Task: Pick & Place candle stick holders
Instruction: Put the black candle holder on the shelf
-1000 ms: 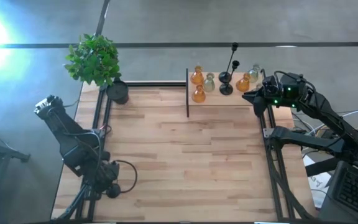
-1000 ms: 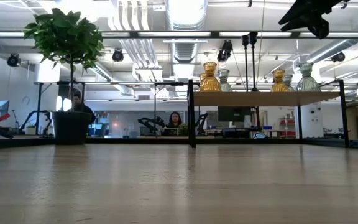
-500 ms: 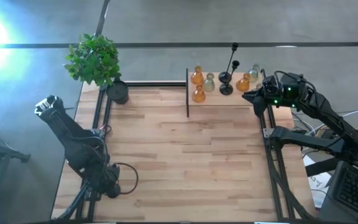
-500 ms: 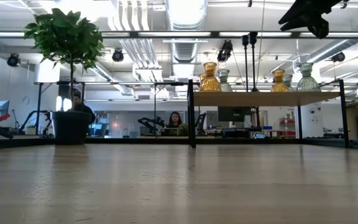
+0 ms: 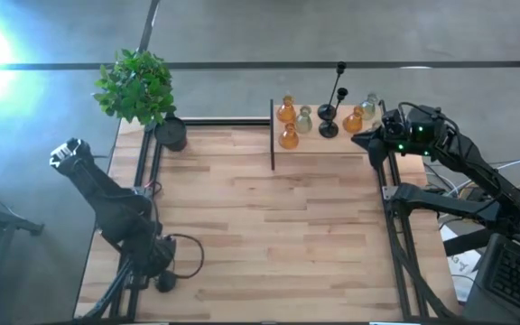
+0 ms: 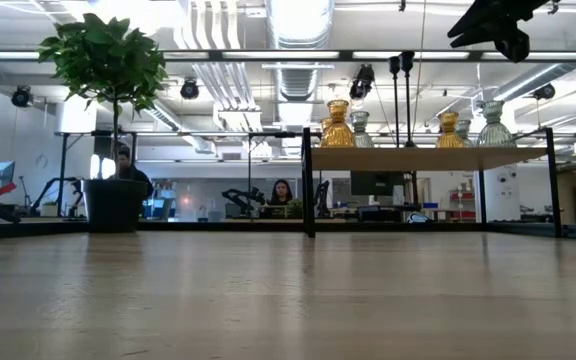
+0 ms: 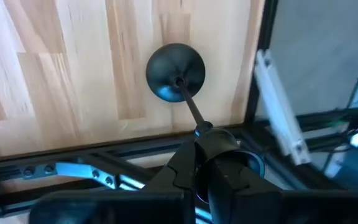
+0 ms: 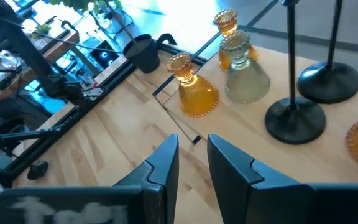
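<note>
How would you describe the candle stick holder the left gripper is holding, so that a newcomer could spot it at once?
Start at the wooden table and go to its near left corner, far from the raised shelf where the other holders stand. There the left gripper is shut on the thin stem of a black candle stick holder with a round base, the only holder off the shelf.

A raised shelf point(image 5: 332, 144) stands at the table's point(image 5: 269, 235) one o'clock edge, bearing the holders point(image 5: 288, 136). The plant point(image 5: 136, 86) sits at eleven o'clock. One holder point(image 7: 175, 71) is held by the left gripper at seven o'clock.
</note>
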`<state>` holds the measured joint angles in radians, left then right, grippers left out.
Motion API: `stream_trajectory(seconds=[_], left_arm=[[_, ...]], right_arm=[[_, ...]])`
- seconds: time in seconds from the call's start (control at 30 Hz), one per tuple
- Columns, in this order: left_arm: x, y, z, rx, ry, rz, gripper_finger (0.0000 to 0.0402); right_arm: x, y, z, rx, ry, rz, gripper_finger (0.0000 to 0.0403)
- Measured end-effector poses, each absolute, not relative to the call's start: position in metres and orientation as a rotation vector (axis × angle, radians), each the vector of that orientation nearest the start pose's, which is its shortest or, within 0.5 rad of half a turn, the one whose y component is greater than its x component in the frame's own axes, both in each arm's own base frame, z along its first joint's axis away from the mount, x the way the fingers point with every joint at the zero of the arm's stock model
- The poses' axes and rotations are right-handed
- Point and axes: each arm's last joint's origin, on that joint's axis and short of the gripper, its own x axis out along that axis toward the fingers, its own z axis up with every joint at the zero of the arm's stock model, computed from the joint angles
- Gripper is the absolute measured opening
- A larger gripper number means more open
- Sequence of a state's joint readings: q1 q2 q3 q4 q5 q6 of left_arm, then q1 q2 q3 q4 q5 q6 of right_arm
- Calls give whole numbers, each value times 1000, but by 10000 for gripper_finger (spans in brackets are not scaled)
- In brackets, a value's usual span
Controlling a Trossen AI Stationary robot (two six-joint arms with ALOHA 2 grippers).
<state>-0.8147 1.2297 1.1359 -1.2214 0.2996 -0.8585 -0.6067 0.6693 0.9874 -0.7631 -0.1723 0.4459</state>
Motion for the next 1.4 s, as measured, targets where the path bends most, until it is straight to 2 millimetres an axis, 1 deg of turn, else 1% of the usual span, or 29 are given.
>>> stream_trajectory(seconds=[0.1,0.17,0.27,0.37,0.5,0.63,0.73,0.83,0.97,1.13,1.23,1.4], left_arm=[[147,-147,306,-388,1564,-268,17],[159,-136,315,-463,1520,-228,17],[181,-110,330,-596,1430,-134,17],[205,-79,347,-704,1311,-45,17],[236,-45,377,-661,1115,-32,17],[269,-18,395,-616,1028,-9,17],[292,-8,401,-578,1002,-9,17],[310,-3,404,-550,1009,-19,17],[322,-1,407,-493,1018,-40,17],[325,8,413,-481,989,-32,17],[321,15,416,-491,973,-14,17],[311,25,426,-460,925,-12,17]], right_arm=[[97,-59,360,615,318,-454,79],[98,-58,361,603,316,-408,81],[98,-56,365,532,289,-355,79],[94,-51,373,439,227,-305,73],[91,-44,381,359,156,-244,64],[90,-39,382,338,149,-207,62],[93,-37,382,335,165,-149,63],[98,-37,380,362,185,-108,63],[103,-36,380,422,203,-48,63],[114,-35,386,400,149,-1,61],[126,-35,388,376,126,-27,62],[149,-38,378,353,189,-169,63]])
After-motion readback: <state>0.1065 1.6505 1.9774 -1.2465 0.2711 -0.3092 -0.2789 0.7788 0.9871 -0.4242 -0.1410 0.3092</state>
